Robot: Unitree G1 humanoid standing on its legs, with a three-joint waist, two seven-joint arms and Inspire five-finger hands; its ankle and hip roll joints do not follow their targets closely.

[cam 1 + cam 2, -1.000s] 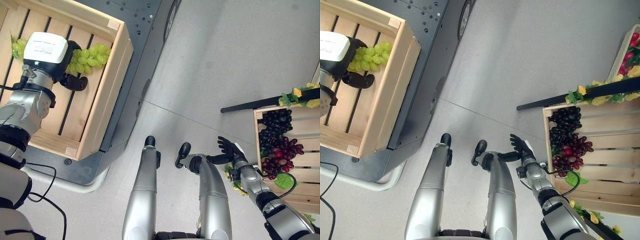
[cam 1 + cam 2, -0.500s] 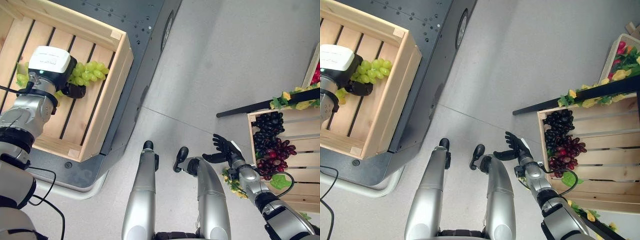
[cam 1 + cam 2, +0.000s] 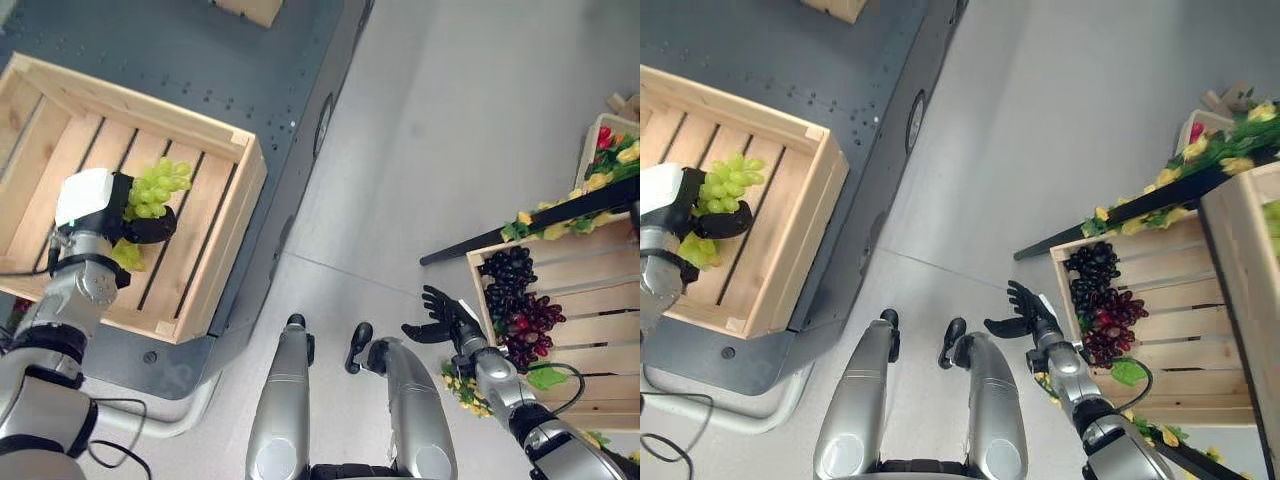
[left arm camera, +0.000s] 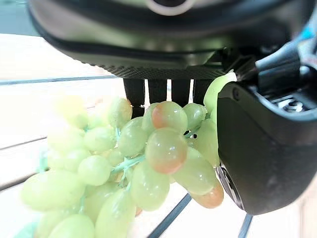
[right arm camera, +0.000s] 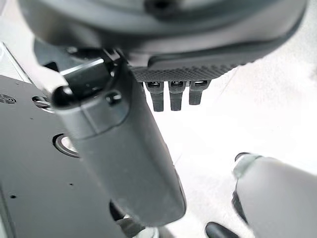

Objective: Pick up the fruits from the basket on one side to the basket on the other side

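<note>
1. Grapes, the green grapes (image 3: 158, 188), were in the left hand (image 3: 140, 222), inside the pale wooden crate (image 3: 222, 240) at about 9 o'clock in the left eye view.
2. The bunch hung just above the slats of that crate, so it looked like the hand was lifting it out.
3. The left hand was curled round the bunch, with the fingers (image 4: 157, 90) behind the grapes and the thumb on the other side, pinching them so they would not drop.
4. The left arm reached out over the crate, with the wrist bent down toward the slats.
5. The right hand (image 3: 447, 319) was at about 4 o'clock, low and near the second crate (image 3: 590, 355), which held dark grapes (image 3: 520, 300).
6. That hand held nothing. Its fingers (image 5: 171, 95) were spread and nearly straight, maybe waiting for its turn.
7. The two crates sat well apart, with grey floor between them.
</note>
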